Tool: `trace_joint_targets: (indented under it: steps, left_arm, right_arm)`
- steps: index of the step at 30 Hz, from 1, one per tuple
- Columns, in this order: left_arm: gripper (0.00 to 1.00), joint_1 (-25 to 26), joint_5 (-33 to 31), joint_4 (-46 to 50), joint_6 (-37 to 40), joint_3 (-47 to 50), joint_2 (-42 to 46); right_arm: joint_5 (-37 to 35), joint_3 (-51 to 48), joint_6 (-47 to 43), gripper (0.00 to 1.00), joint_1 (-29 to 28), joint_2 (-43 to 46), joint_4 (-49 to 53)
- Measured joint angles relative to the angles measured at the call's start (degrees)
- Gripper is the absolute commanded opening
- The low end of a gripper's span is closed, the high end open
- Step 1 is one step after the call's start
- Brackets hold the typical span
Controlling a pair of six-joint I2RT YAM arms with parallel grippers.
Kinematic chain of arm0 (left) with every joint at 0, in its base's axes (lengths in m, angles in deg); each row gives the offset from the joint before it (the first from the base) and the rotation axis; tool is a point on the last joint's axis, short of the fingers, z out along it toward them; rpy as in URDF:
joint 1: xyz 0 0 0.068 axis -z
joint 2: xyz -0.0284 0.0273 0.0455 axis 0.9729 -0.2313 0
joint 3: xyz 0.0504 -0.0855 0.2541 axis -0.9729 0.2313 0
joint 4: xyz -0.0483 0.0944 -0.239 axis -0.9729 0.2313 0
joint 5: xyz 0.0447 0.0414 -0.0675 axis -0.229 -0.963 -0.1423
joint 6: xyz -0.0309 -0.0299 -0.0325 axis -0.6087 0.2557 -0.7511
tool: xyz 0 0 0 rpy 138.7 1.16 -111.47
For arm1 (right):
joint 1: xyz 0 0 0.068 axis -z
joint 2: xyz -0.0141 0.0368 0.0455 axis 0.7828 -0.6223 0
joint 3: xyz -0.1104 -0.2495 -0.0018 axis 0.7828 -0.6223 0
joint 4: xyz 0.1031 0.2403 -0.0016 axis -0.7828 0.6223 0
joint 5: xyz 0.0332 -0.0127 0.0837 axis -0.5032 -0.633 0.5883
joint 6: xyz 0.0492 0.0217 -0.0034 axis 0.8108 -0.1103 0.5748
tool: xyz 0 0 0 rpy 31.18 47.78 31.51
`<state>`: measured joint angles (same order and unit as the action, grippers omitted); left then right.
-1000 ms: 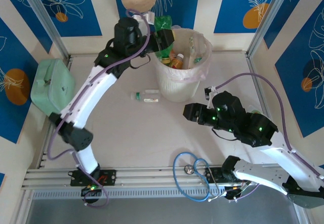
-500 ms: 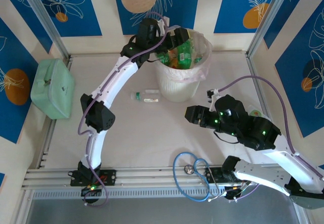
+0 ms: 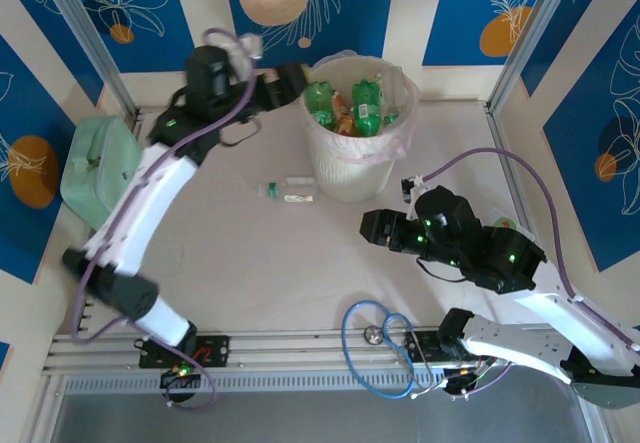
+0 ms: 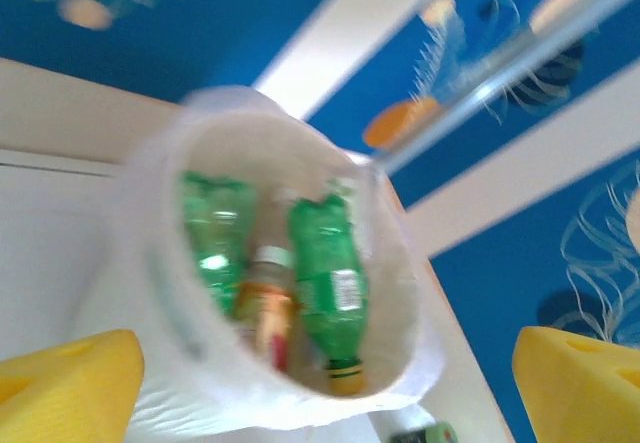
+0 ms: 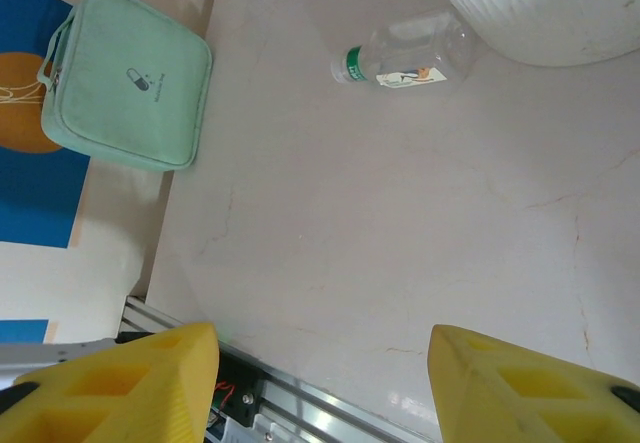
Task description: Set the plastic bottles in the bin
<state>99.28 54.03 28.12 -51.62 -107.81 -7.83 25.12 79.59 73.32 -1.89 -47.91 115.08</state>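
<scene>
Clear bottle (image 3: 288, 192) — just beside bin (image 3: 345, 175) wall

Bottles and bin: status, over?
Left gripper open, empty, beside bin rim. Right gripper open, empty. Bottles in bin; one clear bottle on table. Nothing blocking it.
</scene>
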Motion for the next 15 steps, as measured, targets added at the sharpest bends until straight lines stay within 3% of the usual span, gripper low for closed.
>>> trace_joint_targets:
  steps: [5, 9, 15]
  left_arm:
    - [0.9, -7.93, -0.09, -1.81, -2.89, 18.21, 6.62]
    - [0.86, -8.31, 1.2, -3.21, -5.57, 28.52, 1.29]
    - [0.84, -8.28, 2.91, -7.76, -11.87, 36.09, -4.72]
  right_arm:
    - [0.0, 0.02, 0.0, 0.58, -1.2, -1.84, -1.14]
    - [-0.79, 0.02, 0.02, 0.58, -3.21, -3.32, -1.44]
    - [-1.75, 0.02, 0.04, 0.58, -4.66, -3.58, -1.62]
